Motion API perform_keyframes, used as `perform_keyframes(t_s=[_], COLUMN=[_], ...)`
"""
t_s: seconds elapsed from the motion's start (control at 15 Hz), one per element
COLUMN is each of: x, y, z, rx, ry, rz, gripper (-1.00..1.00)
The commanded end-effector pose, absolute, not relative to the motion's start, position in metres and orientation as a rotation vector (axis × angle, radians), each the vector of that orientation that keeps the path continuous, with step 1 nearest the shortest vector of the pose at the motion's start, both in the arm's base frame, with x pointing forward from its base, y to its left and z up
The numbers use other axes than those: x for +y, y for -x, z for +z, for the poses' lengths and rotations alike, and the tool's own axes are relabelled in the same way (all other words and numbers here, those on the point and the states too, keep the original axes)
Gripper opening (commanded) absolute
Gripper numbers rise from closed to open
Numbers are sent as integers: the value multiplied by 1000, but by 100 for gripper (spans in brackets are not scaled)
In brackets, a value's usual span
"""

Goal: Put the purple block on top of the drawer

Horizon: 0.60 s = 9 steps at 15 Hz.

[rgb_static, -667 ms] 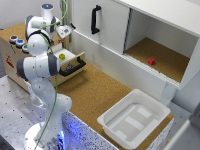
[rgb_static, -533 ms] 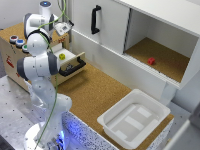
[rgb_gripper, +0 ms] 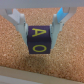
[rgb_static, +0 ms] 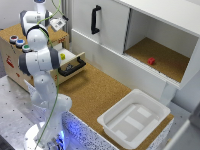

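In the wrist view my gripper [rgb_gripper: 40, 36] is shut on the purple block [rgb_gripper: 39, 41], which has yellow letters, with one finger on each side. The block is just over or on a cork surface; I cannot tell if it touches. In the exterior view the gripper [rgb_static: 58, 23] is over the cork top of the small wooden box unit [rgb_static: 12, 62] at the exterior view's left. The block itself is too small to make out there. The pale wooden drawer [rgb_static: 72, 61] with its black bar handle [rgb_static: 71, 69] stands pulled open below.
Coloured round buttons [rgb_static: 20, 43] sit on the unit's top. A small yellow object [rgb_static: 62, 56] lies in the drawer. The big white cabinet [rgb_static: 110, 35] has a vertical black handle [rgb_static: 95, 20] and a red block [rgb_static: 151, 61] in its open bay. A white tray [rgb_static: 134, 118] sits at the front right.
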<state>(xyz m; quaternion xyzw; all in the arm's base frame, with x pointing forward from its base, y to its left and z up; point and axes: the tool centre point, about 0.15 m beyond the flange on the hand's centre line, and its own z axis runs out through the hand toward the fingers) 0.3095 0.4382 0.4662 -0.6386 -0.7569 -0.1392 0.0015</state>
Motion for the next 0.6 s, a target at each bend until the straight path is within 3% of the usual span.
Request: perform_keyframes(t_s=[0.0,0.27,0.33,0.53], x=[445,447,447,444], y=[-323,-325,-324,-325], z=[441,429,430,438], rx=[-2255,-2197,-2200,-2189], ry=[2025,2027,2034,2046], rz=[-331,-294,-291,-311], gripper=[-100,-100,100,100])
